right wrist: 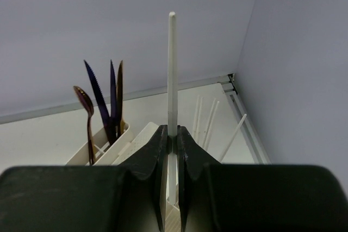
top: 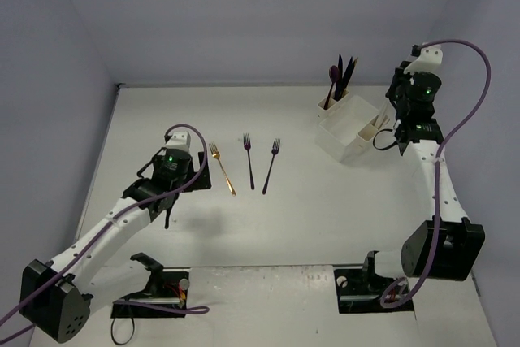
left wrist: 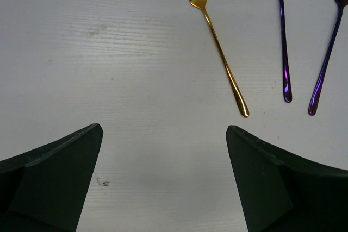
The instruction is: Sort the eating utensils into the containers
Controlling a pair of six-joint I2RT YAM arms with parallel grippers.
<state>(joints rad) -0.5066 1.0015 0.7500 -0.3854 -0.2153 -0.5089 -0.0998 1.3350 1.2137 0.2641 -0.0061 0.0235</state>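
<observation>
The left claw (left wrist: pixel 164 129) hangs spread wide above the white surface (left wrist: pixel 98 42), with nothing between its 2 fingers. Ahead of it and a little toward its right finger lies a gold fork (left wrist: pixel 217 47), flat, with its tines pointing away from the claw and its handle end near that finger's tip but not touching it. Further to the right of the claw lie a purple fork (left wrist: pixel 283 36) and a second purple fork (left wrist: pixel 326 52), side by side with their tines also pointing away. Their handle ends are close together but apart. The right claw (right wrist: pixel 171 131) is pressed together on a white plastic utensil (right wrist: pixel 172 69), which stands upright and reaches well beyond the fingertips. Its working end is hidden, so I cannot tell whether it is a knife, spoon or fork. This claw hovers at the right end of the white organizer (top: pixel 333 142). To the claw's left, 1 cup holds dark knives (right wrist: pixel 112 96) and a dark spoon (right wrist: pixel 87 107) standing up. Just to its right, several white handles (right wrist: pixel 209 118) lean in another compartment.
</observation>
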